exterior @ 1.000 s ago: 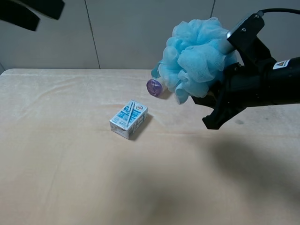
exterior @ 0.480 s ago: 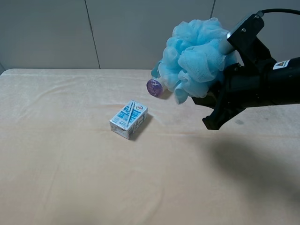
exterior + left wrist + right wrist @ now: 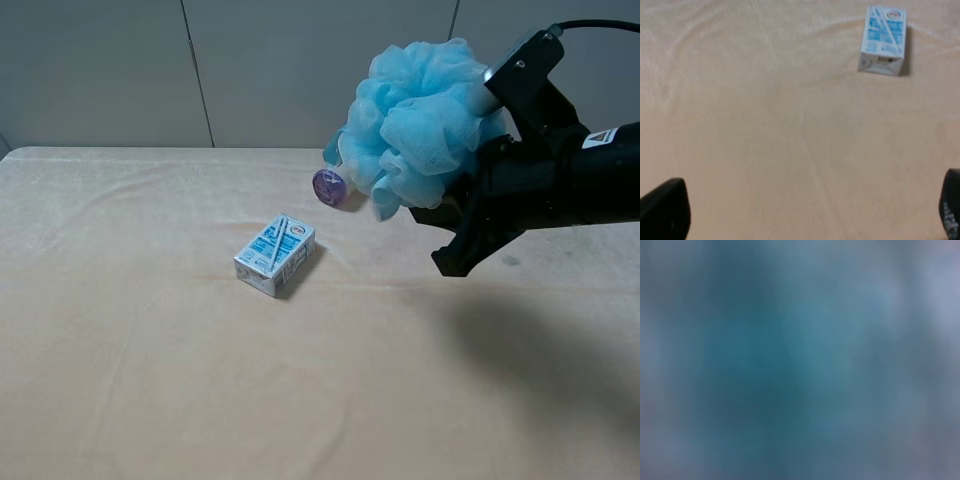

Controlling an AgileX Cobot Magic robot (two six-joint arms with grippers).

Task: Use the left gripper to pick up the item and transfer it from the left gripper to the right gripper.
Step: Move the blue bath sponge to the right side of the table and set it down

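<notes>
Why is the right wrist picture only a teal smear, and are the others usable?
Right wrist: wholly defocused, probably the bath pouf held in the right gripper sits against the lens. Exterior high: sharp, soft shadow under the arm. Left wrist: slightly soft, carton legible.

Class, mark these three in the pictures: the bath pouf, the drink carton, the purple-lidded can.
bath pouf [image 3: 420, 125], exterior high view, middle of the blue mesh ball
drink carton [image 3: 275, 250], exterior high view, its top face
purple-lidded can [image 3: 329, 186], exterior high view, its lid

Can [image 3: 329, 186] partly behind pouf [image 3: 420, 120]
</notes>
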